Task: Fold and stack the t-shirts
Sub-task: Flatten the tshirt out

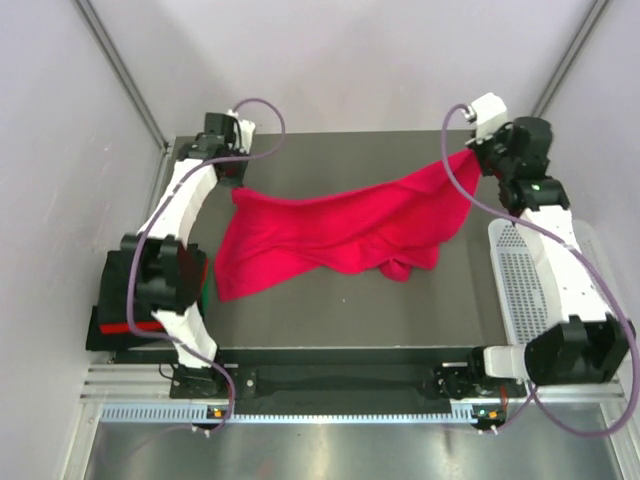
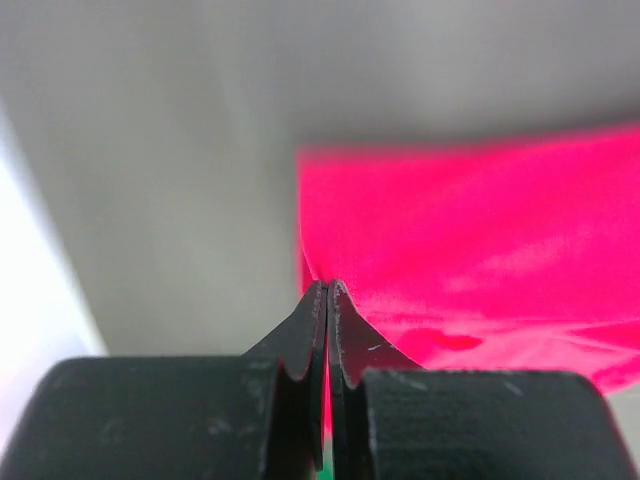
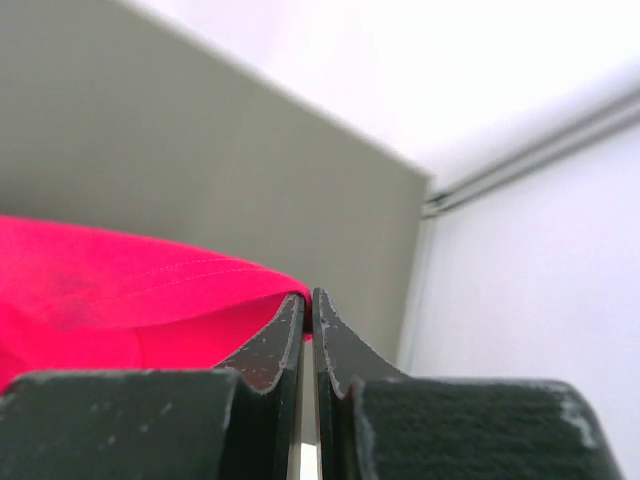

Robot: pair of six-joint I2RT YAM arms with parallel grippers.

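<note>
Top external, magenta-red t-shirt pinched in left jaws, right jaws

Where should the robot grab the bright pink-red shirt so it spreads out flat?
At its two far corners, one from each outer side. The magenta shirt hangs stretched between the left tool and the right tool, each shut on a corner. Its middle sags in folds, so gripping there would likely bunch it.

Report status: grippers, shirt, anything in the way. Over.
Left gripper jaws shut on shirt edge. Right gripper jaws shut on the far end. Shirt stretched between them, unfolded, lower part bunched on table. Nothing blocking; pile left, basket right.
</note>
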